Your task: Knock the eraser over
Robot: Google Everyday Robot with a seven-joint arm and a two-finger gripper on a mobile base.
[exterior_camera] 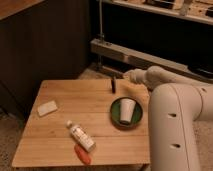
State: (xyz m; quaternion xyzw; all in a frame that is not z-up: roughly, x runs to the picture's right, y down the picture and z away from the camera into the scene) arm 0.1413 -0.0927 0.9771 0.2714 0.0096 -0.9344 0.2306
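Observation:
The eraser is a small thin dark slab standing upright near the far edge of the wooden table. My gripper is at the end of the white arm, just right of the eraser's top and very close to it. The white cup lies on its side in a green bowl in front of the eraser.
A pale flat block lies at the table's left. A white bottle and an orange carrot-like thing lie near the front edge. A metal shelf rail runs behind the table. My white arm fills the right side.

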